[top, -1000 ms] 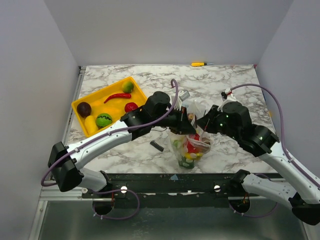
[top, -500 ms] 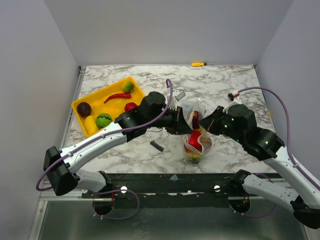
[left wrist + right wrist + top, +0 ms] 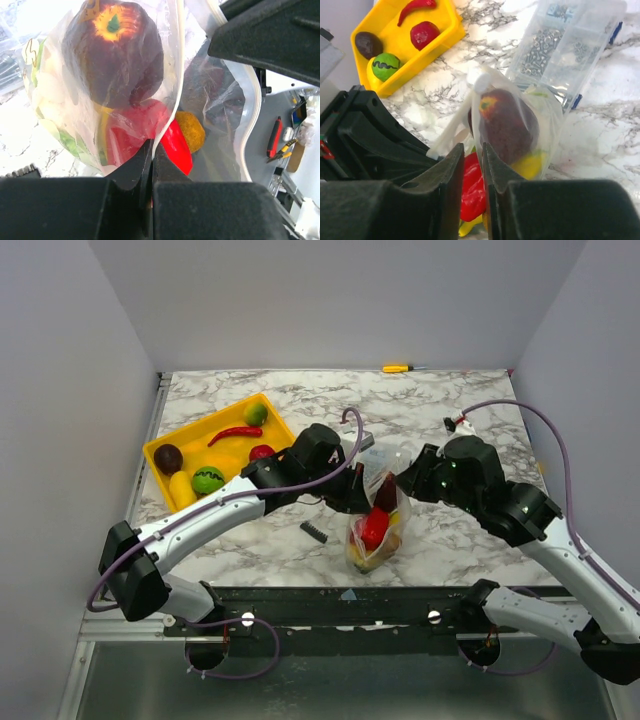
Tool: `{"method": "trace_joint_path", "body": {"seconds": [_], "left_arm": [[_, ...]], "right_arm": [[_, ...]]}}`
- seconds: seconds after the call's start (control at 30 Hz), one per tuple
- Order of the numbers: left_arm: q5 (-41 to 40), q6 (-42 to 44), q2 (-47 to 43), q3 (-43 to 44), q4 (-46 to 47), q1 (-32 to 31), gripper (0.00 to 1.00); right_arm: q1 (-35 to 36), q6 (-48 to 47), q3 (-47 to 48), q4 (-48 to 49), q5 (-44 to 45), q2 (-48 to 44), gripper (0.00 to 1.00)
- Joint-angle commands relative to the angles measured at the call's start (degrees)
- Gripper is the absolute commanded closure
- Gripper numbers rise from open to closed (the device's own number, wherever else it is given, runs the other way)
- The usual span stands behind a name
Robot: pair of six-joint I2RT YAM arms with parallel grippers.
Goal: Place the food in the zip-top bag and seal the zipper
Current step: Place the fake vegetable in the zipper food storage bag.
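The zip-top bag (image 3: 373,532) hangs over the table's middle front between both grippers. It holds food: a dark purple piece (image 3: 120,55), a red pepper (image 3: 176,147), yellow pieces (image 3: 532,165) and an orange ball (image 3: 190,131). My left gripper (image 3: 151,145), also in the top view (image 3: 365,492), is shut on the zipper (image 3: 178,75) at the bag's rim. My right gripper (image 3: 472,147), also in the top view (image 3: 404,483), stands at the bag's other side. Its jaws are a narrow gap apart, with the bag's edge (image 3: 479,112) running between them.
A yellow tray (image 3: 160,447) at the left holds a green piece (image 3: 208,480), a red chili (image 3: 235,432), a lime (image 3: 256,413), a dark purple piece (image 3: 168,457) and a red one (image 3: 262,453). A clear screw box (image 3: 570,40) lies behind the bag. A small black part (image 3: 313,531) lies near the front edge.
The bag's mouth is still open. The bag has shifted left and hangs more slanted. The grippers have moved slightly apart.
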Motion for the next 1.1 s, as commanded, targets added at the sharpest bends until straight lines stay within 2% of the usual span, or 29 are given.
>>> {"method": "trace_joint_path", "body": {"seconds": [0.0,0.13,0.33,0.37,0.4,0.43,0.5,0.57,0.67,0.8,0.93,1.07], "left_arm": [[2.14,5.05,-1.44,2.79,-0.42,0.02,1.0],[3.35,5.42,-0.86,3.56,-0.68,0.01,1.0],[4.28,6.67,-0.44,4.28,-1.73,0.01,1.0],[4.3,6.87,-0.3,4.29,-1.87,0.01,1.0],[4.26,6.98,-0.31,4.36,-2.2,0.01,1.0],[4.17,7.0,-0.28,4.46,-2.39,0.01,1.0],[3.91,6.6,-0.2,4.79,-2.69,-0.05,1.0],[3.86,5.67,-0.33,5.06,-2.39,-0.25,0.9],[2.41,2.25,-0.89,4.7,-0.18,-0.91,0.65],[0.43,-1.23,-2.13,3.34,4.64,-2.56,0.43],[-4.02,-2.04,-2.63,3.72,4.62,-4.55,0.37],[-9.41,-2.12,-2.01,5.07,2.69,-6.92,0.33]], "right_arm": [[0.2,-6.88,4.43,-4.31,-0.33,2.78,0.73],[0.2,-9.65,6.73,-6.57,-0.6,4.7,0.67],[0.2,-13.01,8.99,-9.46,4.34,7.48,0.68],[0.26,-13.32,9.43,-9.79,5.12,7.91,0.69],[0.25,-13.68,9.69,-10.01,5.42,8.41,0.8],[0.26,-13.91,10.26,-10.21,5.35,8.83,0.98],[0.24,-12.76,11.46,-10.35,3.87,9.56,0.99],[0.25,-10.25,12.08,-8.54,-0.46,9.24,0.99],[0.25,-4.12,10.57,-4.25,-5.78,7.68,0.99],[0.25,6.03,7.4,-0.68,-4.07,4.83,0.99],[0.27,13.07,4.94,0.55,-0.43,2.14,0.99],[0.2,15.57,3.8,0.74,0.83,1.78,0.99]]}}
